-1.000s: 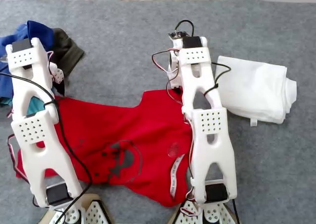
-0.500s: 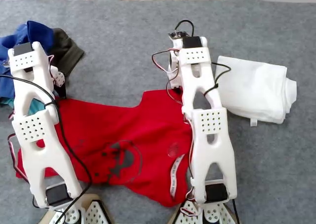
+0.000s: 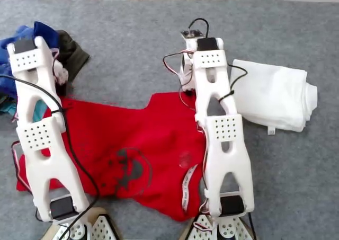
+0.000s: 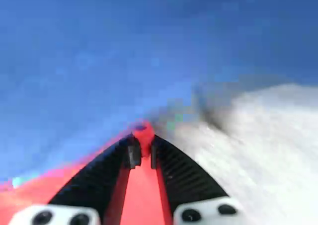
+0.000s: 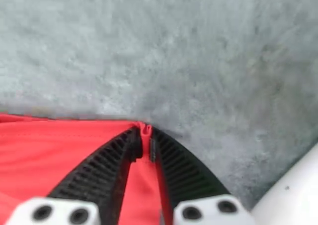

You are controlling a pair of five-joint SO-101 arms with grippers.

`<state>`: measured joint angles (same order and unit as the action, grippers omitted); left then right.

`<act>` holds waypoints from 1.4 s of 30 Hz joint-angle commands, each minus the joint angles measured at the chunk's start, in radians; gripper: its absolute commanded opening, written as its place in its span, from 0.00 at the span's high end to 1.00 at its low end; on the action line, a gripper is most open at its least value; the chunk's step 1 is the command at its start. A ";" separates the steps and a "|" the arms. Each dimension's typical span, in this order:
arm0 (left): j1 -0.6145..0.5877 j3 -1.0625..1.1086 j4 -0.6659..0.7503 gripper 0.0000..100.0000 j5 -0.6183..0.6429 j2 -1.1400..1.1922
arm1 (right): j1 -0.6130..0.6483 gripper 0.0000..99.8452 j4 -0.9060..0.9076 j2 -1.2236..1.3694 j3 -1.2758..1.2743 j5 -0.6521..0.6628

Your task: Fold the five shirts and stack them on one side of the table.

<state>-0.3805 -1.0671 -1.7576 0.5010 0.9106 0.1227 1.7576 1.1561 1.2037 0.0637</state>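
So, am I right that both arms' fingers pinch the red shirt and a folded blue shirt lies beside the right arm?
Not quite: the high view shows that folded shirt is white. The left fingers and right fingers do pinch the red shirt.

Your left arm (image 3: 38, 134) stretches from its base at the near left edge toward the far side, wrist over the far left of the desk (image 3: 132, 38). Your right arm (image 3: 222, 139) lies roughly parallel, reaching from the near edge to mid-desk. Your left hand (image 4: 141, 153) has its black ribbed fingers (image 4: 99, 180) pinched on a fold of the red shirt (image 4: 139, 195). Your right hand (image 5: 142, 145) clamps the shirt's edge likewise.
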 commanded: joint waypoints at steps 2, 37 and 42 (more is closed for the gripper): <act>0.033 -0.059 -0.005 0.97 -0.091 -0.298 | -0.029 0.99 0.009 -0.183 0.107 -0.011; 0.031 0.631 0.003 0.97 -0.284 -1.919 | -0.060 0.99 -0.410 -1.709 -0.165 0.077; 0.031 1.041 0.273 0.97 -0.282 -1.895 | -0.058 0.99 -0.506 -1.672 -0.579 0.140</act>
<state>-0.3575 -0.2770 -1.6747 0.2248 -1.0042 0.0752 1.3326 -0.5439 0.8554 0.1680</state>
